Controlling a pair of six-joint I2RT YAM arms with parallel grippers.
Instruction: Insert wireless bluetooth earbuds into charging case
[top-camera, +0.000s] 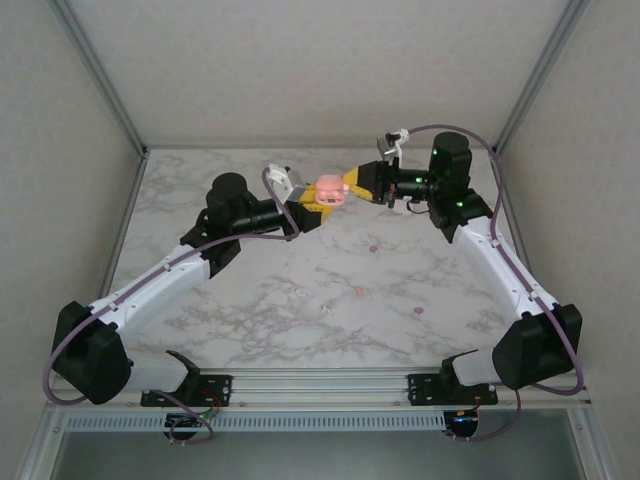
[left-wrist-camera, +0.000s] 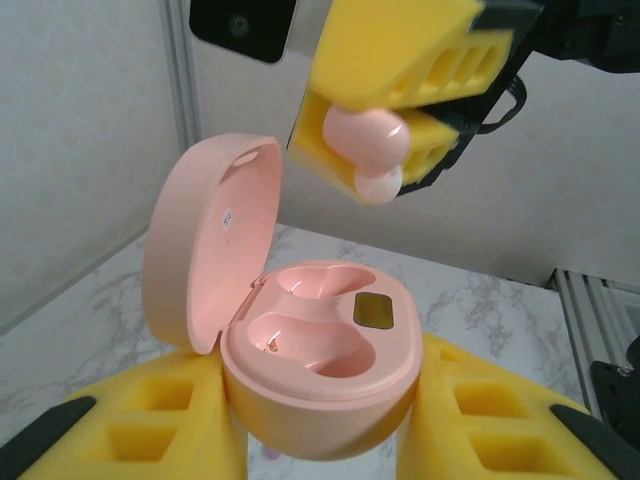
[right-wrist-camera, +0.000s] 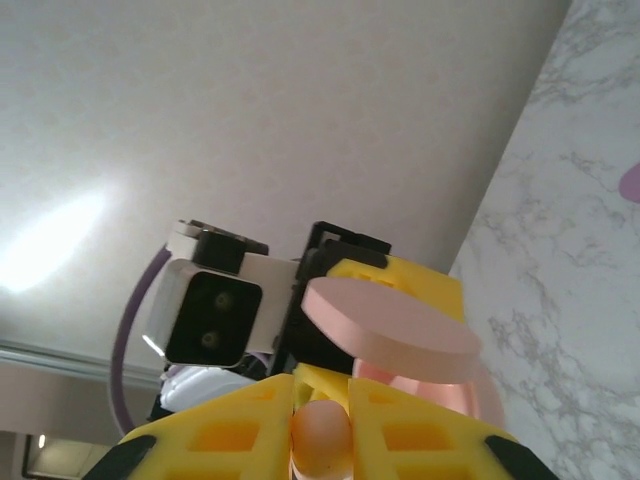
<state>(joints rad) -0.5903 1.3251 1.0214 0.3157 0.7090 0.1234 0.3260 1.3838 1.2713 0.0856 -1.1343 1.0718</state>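
- Top external view: the left gripper reaches in from 8 o'clock and is clamped on the pink charging case, which sits toward 12 o'clock over the marble table. The right gripper meets it at the case's 2 o'clock side, its yellow tips pressed together; what they pinch is too small to tell here.
- Same view, on the table: a purple mark at 5 o'clock of the case, a peach mark and a whitish mark toward 6 o'clock, and a second purple mark further out at 5 o'clock, all well apart from both grippers.
- Left wrist view: the left gripper squeezes the charging case from both sides between its yellow fingers, holding it above the table. The lid stands open at 10 o'clock, and two wells face upward beside a small dark-gold panel.
- Same view: at 1 o'clock of the case, the right gripper pinches a pink earbud, which hangs just above the wells without touching them.
- Right wrist view: the right gripper is closed on the pink earbud at 6 o'clock. The lid shows edge-on just beyond, with the left wrist camera at 9 o'clock of it.
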